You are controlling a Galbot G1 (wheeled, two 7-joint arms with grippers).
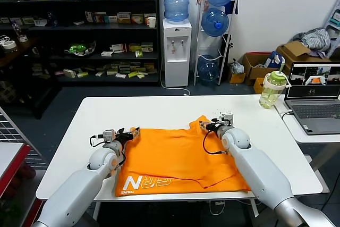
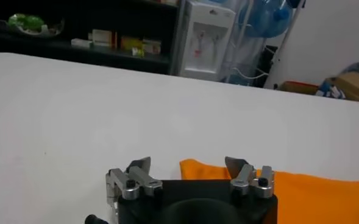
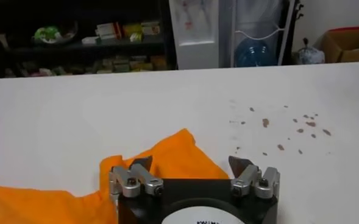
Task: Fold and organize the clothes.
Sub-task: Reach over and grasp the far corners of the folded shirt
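**Orange shirt partly folded, both hands at its far corners**

The orange T-shirt (image 1: pixel 178 158) lies on the white desk (image 1: pixel 159 112), towards the near edge, with white lettering showing at its near left corner. It already looks doubled over in part: a loose flap and a diagonal crease sit at the near right, and a point of cloth sticks up at the far right. It is no tidy rectangle yet, so I judge the folding begun but far from finished, with more folds and squaring-up left.

The left hand (image 2: pixel 189 165) is at the shirt's far left corner, its fingers spread apart with cloth just reaching between them. The right hand (image 3: pixel 191 163) is at the far right corner, likewise released, over the cloth's peak.

Sleeves, collar and neck tag cannot be made out. Whether either fingertip touches the fabric is unclear.
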